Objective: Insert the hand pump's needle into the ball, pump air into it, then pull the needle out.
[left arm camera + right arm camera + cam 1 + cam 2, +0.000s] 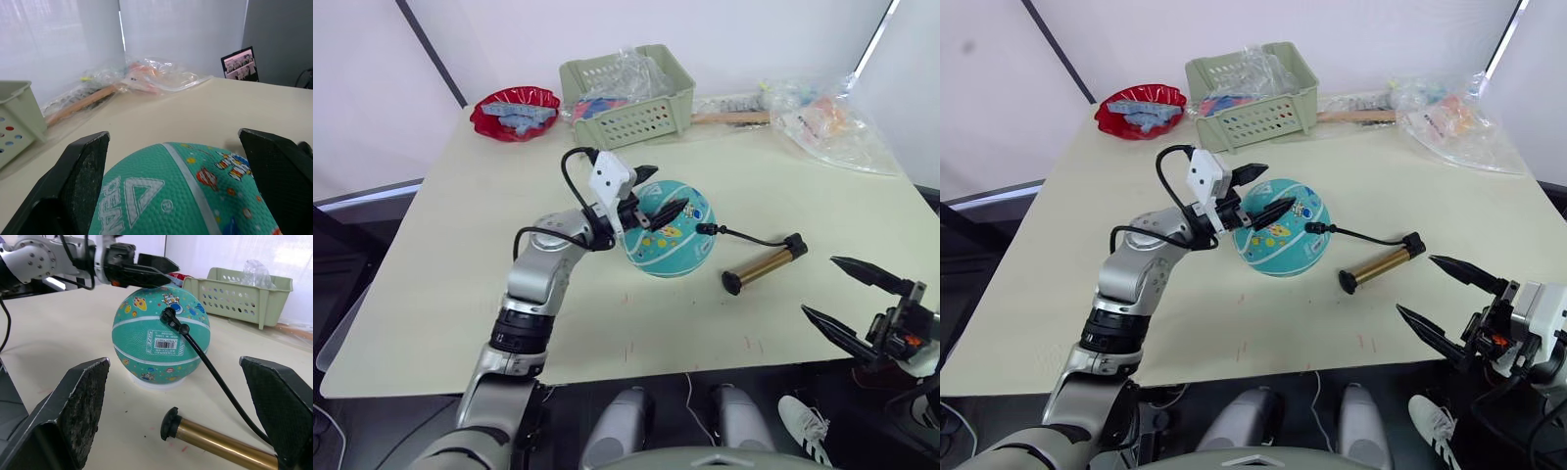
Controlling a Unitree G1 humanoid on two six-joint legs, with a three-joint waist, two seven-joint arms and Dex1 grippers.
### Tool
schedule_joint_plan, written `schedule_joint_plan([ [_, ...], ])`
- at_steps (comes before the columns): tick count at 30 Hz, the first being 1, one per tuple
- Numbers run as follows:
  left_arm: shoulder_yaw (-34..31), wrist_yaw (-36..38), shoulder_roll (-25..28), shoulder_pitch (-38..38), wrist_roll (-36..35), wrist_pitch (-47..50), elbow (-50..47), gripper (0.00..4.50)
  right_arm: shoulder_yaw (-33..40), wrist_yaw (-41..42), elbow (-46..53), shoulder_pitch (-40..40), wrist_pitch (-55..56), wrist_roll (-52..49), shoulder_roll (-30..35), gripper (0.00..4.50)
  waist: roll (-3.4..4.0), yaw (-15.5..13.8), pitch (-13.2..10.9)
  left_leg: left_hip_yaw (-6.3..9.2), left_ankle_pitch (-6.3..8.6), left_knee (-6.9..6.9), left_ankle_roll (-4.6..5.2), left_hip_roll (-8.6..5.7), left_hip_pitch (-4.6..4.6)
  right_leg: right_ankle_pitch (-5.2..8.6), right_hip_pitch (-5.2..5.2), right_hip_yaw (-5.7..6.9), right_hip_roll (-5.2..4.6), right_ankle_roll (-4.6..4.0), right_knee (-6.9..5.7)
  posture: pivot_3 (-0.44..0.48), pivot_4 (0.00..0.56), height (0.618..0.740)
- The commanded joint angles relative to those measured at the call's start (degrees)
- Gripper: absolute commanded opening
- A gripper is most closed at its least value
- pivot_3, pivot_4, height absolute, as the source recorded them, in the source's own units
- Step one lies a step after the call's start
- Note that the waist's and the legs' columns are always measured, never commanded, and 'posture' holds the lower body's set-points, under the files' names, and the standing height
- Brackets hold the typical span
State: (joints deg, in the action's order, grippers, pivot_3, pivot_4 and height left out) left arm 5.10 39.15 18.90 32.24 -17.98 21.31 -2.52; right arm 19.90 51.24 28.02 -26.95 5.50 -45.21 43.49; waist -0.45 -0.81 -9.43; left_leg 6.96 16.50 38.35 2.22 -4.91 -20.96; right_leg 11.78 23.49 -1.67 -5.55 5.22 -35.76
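The ball (pixel 668 228) sits between the left tool's (pixel 658 192) wide-open fingers, needle (pixel 169 316) seemingly seated — steady it first, while the right tool (pixel 862 300), also wide, reaches left for the hand pump (pixel 764 264) on the bench (pixel 460 255).

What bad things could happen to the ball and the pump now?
1. The ball sits on a small white ring, with the open left gripper around its top, not closed. A nudge could roll it off.
2. The hose fitting is plugged into the ball's side. If the ball rolls, it may pull out.
3. The hand pump lies flat and loose; the open right gripper could knock it away.
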Motion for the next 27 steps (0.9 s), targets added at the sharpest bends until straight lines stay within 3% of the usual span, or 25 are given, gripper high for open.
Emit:
schedule_joint_plan([
  [1, 0.46, -1.16, 0.15, 0.82, 0.86, 1.91, -1.44, 4.5, 1.41, 1.21, 1.71, 0.96, -0.68, 0.39, -0.96, 4.47, -0.01, 0.0, -0.01, 0.0, -0.08, 0.0, -0.14, 0.0, 0.0, 0.0, 0.0, 0.0, -0.01, 0.0, 0.0, 0.0, 0.15, 0.74],
  [12, 4.0, -3.62, -2.56, -1.27, 3.79, 4.89, 1.66, 4.5, -0.96, 1.32, -0.76, 9.62, -7.08, 4.42, -0.58, 4.47, -0.02, -0.16, 0.0, -0.04, -0.1, 0.04, -0.16, -0.02, 0.03, -0.01, -0.04, -0.01, -0.03, 0.02, -0.01, 0.0, 0.15, 0.74],
  [27, 6.1, -4.77, -6.16, -2.24, 7.59, 3.06, 6.47, 4.5, -17.99, -0.5, -8.3, 34.51, -15.63, 23.17, 0.74, 4.47, 0.06, -1.41, 0.14, 0.03, -0.17, 0.09, -0.26, -0.05, 0.16, -0.02, -0.19, 0.08, -0.05, 0.02, -0.03, 0.0, 0.15, 0.74],
])
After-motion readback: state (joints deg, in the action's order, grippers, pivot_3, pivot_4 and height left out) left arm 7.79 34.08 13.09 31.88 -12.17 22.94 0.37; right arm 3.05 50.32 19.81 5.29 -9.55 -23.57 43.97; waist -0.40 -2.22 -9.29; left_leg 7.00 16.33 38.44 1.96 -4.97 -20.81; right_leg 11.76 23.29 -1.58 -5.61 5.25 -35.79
